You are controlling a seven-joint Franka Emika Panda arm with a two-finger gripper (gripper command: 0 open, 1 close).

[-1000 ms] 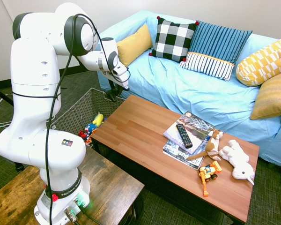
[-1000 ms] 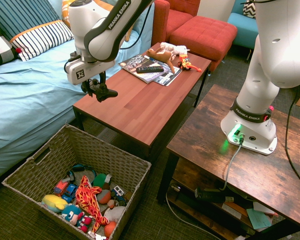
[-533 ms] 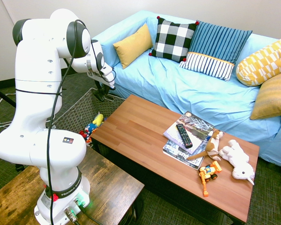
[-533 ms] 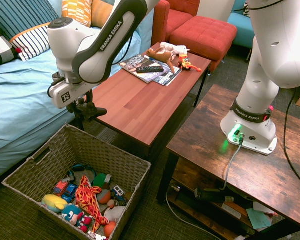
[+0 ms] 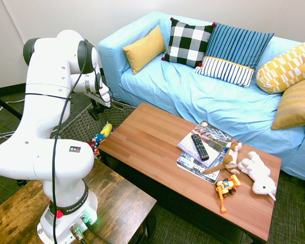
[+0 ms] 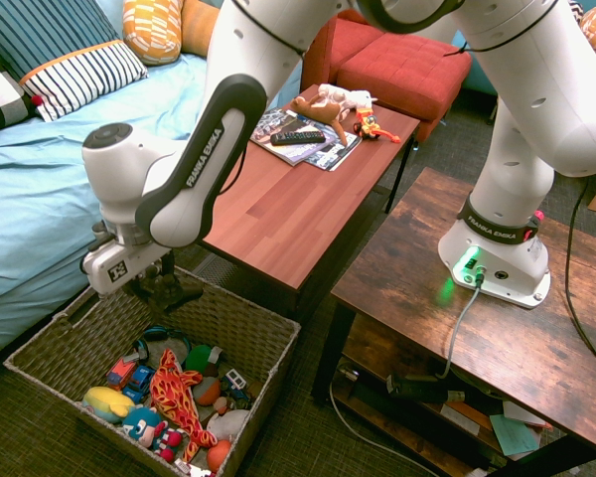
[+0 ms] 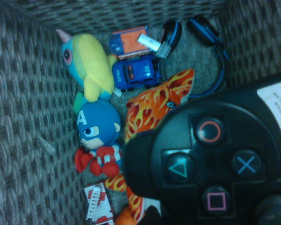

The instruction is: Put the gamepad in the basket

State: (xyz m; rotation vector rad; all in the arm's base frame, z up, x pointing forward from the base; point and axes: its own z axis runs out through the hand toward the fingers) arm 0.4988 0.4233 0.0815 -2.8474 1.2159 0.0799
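The black gamepad (image 6: 184, 295) hangs just above the rim of the basket (image 6: 240, 324), a large grey-brown woven one on the floor at the end of the coffee table. My gripper (image 6: 164, 288) is shut on the gamepad over the basket's sofa-side half. In the wrist view the gamepad (image 7: 210, 159) fills the lower right, showing its coloured button symbols and a pale label. Beneath it lie the basket's woven walls (image 7: 18, 117) and the toys inside. From the first exterior view the gripper (image 5: 94, 109) shows low beside the sofa arm, with the basket mostly hidden behind the arm.
The basket holds several toys: a yellow plush (image 7: 91, 65), a blue-masked doll (image 7: 97, 129), a blue toy car (image 7: 135, 75) and headphones (image 7: 210, 42). The coffee table (image 6: 278, 204) carries magazines, a TV remote (image 6: 298, 137) and plush animals. The blue sofa (image 5: 203, 96) stands behind.
The arm has swung off the coffee table's end and come down over the basket, carrying the gamepad with it. The grip has not changed.
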